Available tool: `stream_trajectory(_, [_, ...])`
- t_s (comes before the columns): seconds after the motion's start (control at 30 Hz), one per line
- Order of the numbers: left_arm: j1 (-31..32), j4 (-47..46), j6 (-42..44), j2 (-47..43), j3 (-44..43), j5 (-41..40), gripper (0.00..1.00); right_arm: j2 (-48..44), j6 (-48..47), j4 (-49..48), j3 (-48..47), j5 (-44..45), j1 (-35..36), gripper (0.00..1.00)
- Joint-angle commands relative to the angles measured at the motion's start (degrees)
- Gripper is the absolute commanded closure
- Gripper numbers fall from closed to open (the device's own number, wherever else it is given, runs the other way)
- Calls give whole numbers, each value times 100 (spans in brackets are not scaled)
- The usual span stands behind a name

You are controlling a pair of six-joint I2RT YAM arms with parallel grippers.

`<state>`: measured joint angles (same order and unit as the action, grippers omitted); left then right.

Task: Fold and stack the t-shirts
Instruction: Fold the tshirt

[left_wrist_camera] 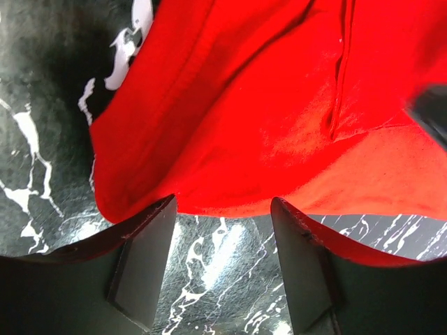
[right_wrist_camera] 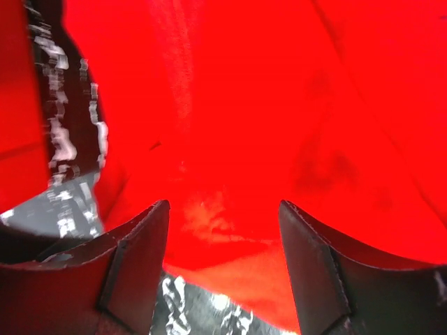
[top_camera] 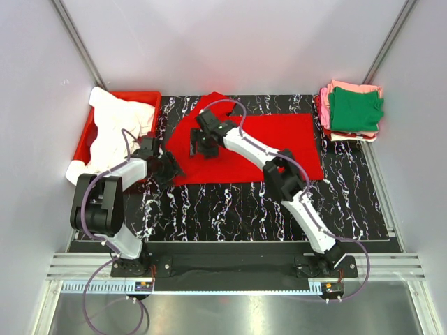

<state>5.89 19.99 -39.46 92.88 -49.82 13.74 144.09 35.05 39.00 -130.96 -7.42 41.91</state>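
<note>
**Operator:** Where does the work stand?

**Inspector:** Your red shirt [top_camera: 279, 143] lies spread on the bench [top_camera: 279, 209] in the middle of the overhead frame, long side running left to right. It is mostly flat with shallow creases, and one corner at its upper left juts out at an angle. I judge this fold not yet made.

**Operator:** And my fingers?

**Inspector:** Your left fingers [left_wrist_camera: 143, 265] stand apart with only bare bench between them. The shirt's lower left edge lies just past their tips. Your right fingers [right_wrist_camera: 136, 265] are also apart, low over the cloth near its left end, and grip nothing.

**Operator:** Why are they placed there?

**Inspector:** In my judgement, both sit at the left end so you can lift that side and carry it across to the right. The left fingers face a rounded, doubled edge, which gives them something to pinch.

**Operator:** What about the other shirts?

**Inspector:** The finished stack sits at the upper right of the frame, with the green shirt [top_camera: 356, 108] on top and the pink shirt [top_camera: 349, 87] under it. It is well apart from your working area, presumably so it is not disturbed. A white shirt [top_camera: 115, 129] spills over the red bin [top_camera: 143, 94] at the upper left, unfolded.
</note>
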Motion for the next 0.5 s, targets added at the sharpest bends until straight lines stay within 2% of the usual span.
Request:
stream_trajectory(0.0, [-53, 233, 96, 19, 280, -547, 36, 381, -209, 589, -816, 390, 247, 30])
stream_trajectory(0.1, [-53, 278, 140, 63, 254, -539, 36, 584, -253, 748, -1107, 601, 335, 33])
stream_trajectory(0.37, [-53, 313, 167, 90, 210, -547, 37, 400, -630, 811, -774, 1339, 590, 44])
stream_trajectory(0.47, [-53, 304, 176, 90, 210, -539, 37, 453, -692, 854, -774, 1375, 599, 54])
